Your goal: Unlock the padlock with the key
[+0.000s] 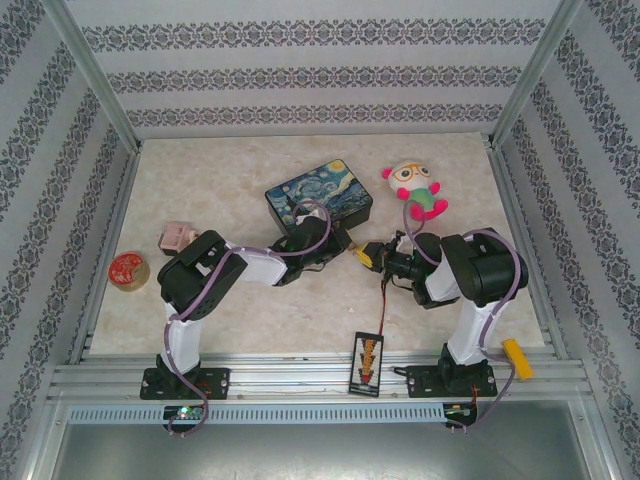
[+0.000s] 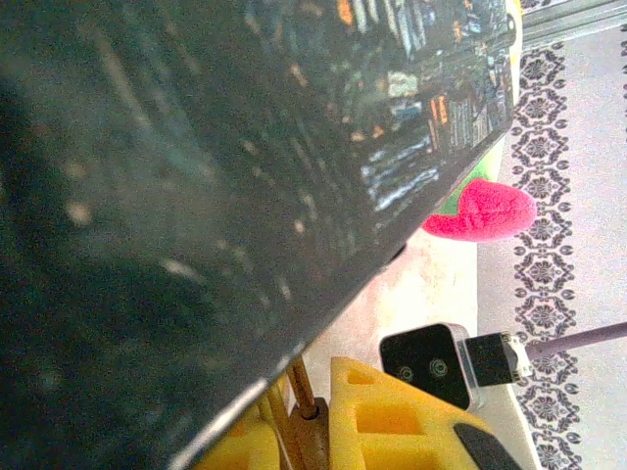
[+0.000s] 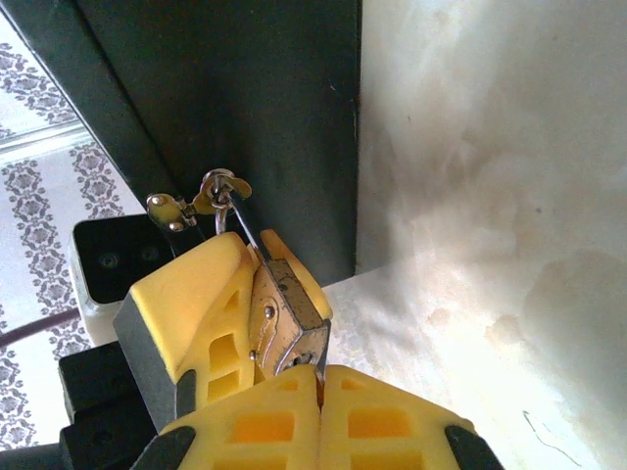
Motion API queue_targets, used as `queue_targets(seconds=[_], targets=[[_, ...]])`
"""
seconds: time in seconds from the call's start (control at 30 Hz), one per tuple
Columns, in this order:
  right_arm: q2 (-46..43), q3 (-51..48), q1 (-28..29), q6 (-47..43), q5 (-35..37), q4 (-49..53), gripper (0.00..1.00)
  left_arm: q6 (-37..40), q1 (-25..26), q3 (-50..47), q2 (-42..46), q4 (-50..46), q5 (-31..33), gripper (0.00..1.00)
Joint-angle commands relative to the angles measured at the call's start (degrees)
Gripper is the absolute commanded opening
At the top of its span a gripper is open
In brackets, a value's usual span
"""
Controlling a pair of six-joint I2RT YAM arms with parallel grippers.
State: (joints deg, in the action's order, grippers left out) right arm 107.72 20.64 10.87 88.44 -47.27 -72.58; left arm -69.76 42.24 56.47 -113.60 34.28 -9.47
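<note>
There is one painted box (image 1: 320, 195) on the table (image 1: 220, 180). One small brass padlock (image 3: 286, 318) hangs from the latch (image 3: 220, 188) on the side of the box facing the arms, near the middle of that side.

Two pincers meet there. The left gripper (image 3: 257, 269) is clamped on the padlock. The right gripper (image 3: 318, 392) has its fingers pressed together, with the tips right at the padlock's bottom end.

One plush toy (image 1: 415, 190) lies just right of the box. One red tape roll (image 1: 128, 270) lies far to the left. Behind the box the table is bare. In front of it, both arms crowd the space.
</note>
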Motion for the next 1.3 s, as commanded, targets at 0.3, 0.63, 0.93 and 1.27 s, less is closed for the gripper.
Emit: queue_targets(seconds=[0.3, 0.63, 0.93, 1.27], targets=[[1.35, 5.35, -2.42, -5.97, 2.03, -6.79, 0.16, 0.35, 0.77, -0.16, 3.21, -19.11, -16.32, 0.04], [-0.11, 1.42, -2.96, -10.16, 1.47, -6.36, 0.34, 0.77, -0.09, 0.18, 3.56, -20.05, -13.96, 0.04], [-10.68, -3.95, -2.96, -21.33, 2.13, 5.24, 0.33, 0.17, -0.80, 0.12, 3.47, -20.22, -13.07, 0.04], [-38.11, 3.16, 7.29, -52.10, 22.90, 61.58, 0.31, -0.42, -0.93, 0.40, 3.20, -20.62, -12.83, 0.05]])
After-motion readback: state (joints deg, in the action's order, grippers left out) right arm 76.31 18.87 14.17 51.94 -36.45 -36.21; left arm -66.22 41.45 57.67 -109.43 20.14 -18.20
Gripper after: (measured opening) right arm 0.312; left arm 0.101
